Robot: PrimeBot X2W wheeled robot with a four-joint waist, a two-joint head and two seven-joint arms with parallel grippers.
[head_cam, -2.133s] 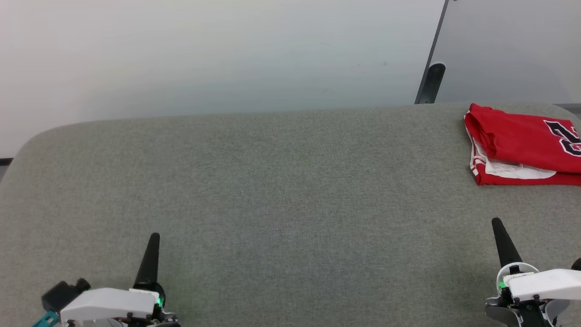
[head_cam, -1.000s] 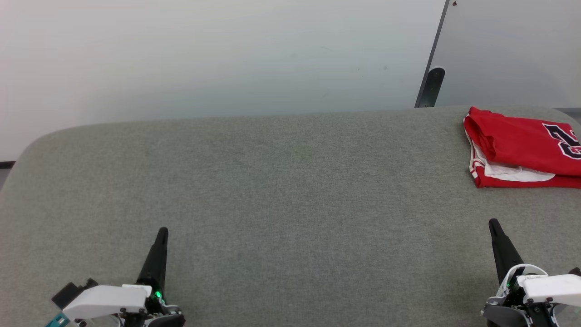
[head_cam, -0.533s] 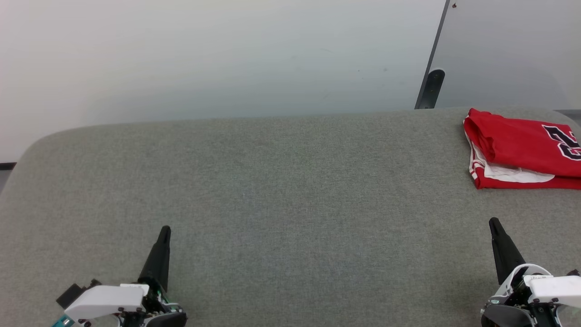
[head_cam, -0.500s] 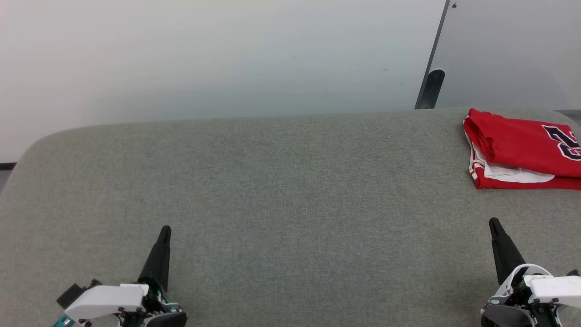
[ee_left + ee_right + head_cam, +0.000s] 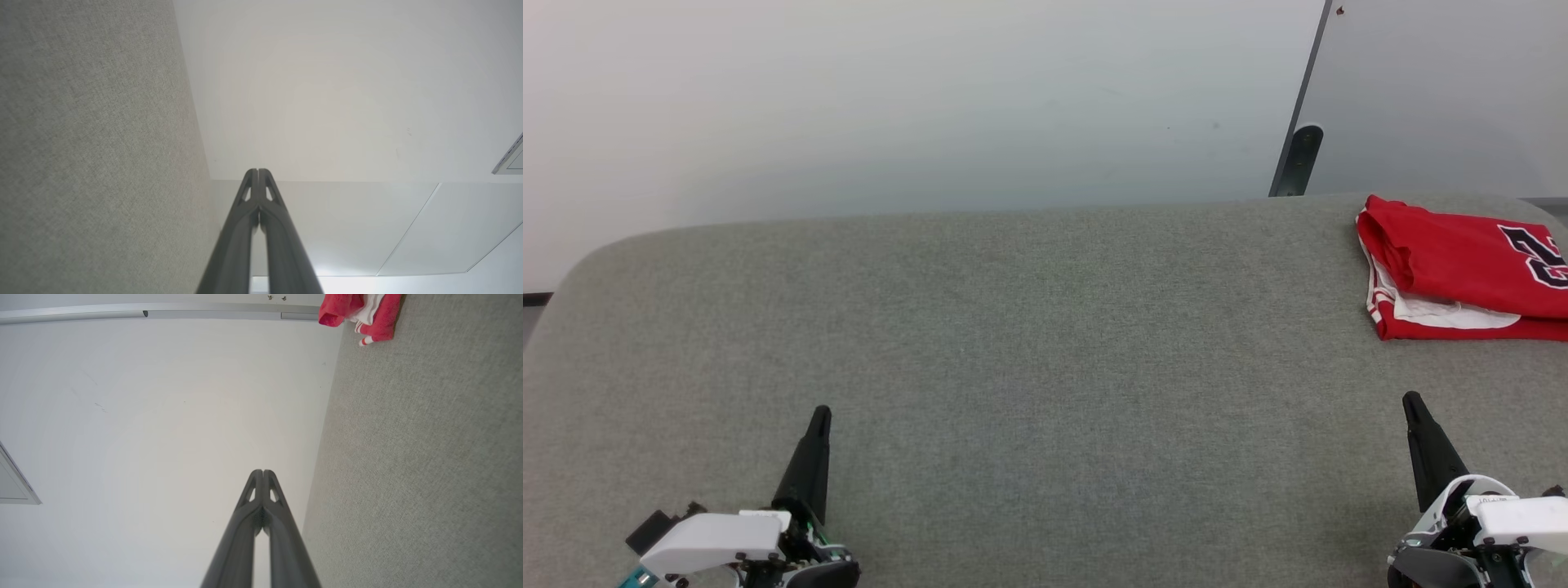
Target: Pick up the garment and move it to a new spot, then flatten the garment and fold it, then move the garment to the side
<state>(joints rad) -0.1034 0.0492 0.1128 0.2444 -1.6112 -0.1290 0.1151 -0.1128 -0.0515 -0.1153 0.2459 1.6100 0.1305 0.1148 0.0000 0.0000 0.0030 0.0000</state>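
**Fig.** Both arms parked, garment set aside.

- **L gripper** (image 5: pixel 817 418): fingers pressed together, nothing between them. It is held well above the near-left part of the grey surface (image 5: pixel 1045 327), tips toward the far edge.
- **R gripper** (image 5: pixel 1413 406): also pressed together and empty, over the near-right part of the surface. Tips point toward the far edge w/ a slight lean left.
- **Wrist views:** each finger pair meets at the tip, no cloth caught.
- **Garment** (image 5: pixel 1454 261): red jersey folded to a compact rectangle, lying flat at the far-right corner of the surface, well apart from both grippers. Its right end is cut off by the head view's border.
- **Garment axis:** long axis runs L–R, approx. parallel to the surface's far edge. The rolled fold edge faces the surface's centre. White sleeve end + striped trim peek out at the stack's near-left corner. The black number print lies on top, toward the right end.
- **Step (judged):** the last one, move to the side, looks done. Flatten and fold look complete too.
- **Next move (judged):** little is called for. If a tidy-up is wanted, the R gripper is nearer. It would have to part its fingers first, then reach toward the far edge.
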